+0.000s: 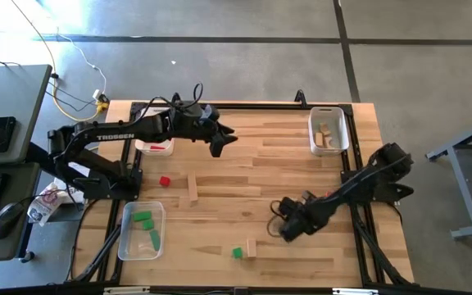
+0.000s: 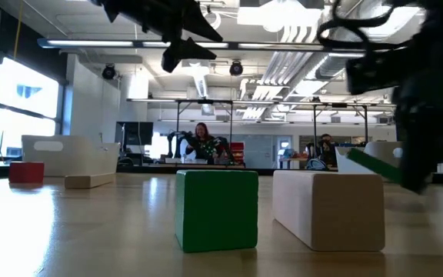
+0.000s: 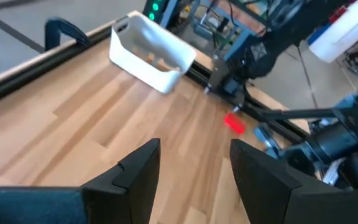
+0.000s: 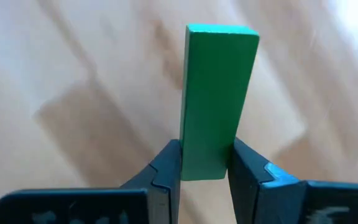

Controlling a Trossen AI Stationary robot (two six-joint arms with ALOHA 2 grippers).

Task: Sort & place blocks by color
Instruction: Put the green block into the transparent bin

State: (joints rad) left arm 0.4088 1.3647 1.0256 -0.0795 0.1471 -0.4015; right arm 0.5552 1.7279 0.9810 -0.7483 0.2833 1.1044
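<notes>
Green blocks: roughly four, one [image 4: 218, 99] in right tool [image 4: 205, 163].

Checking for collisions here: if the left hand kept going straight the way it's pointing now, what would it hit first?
Probably nothing soon. The left hand is open, with bare table ahead. Farther along that line sits the white tray holding wood blocks, likely the first thing met, though depth is unclear.

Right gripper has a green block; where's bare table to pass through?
Bare wood lies mid-table between the left gripper and right gripper, which is shut on the green block. Crowded: near edge around the green cube and wood block.
</notes>
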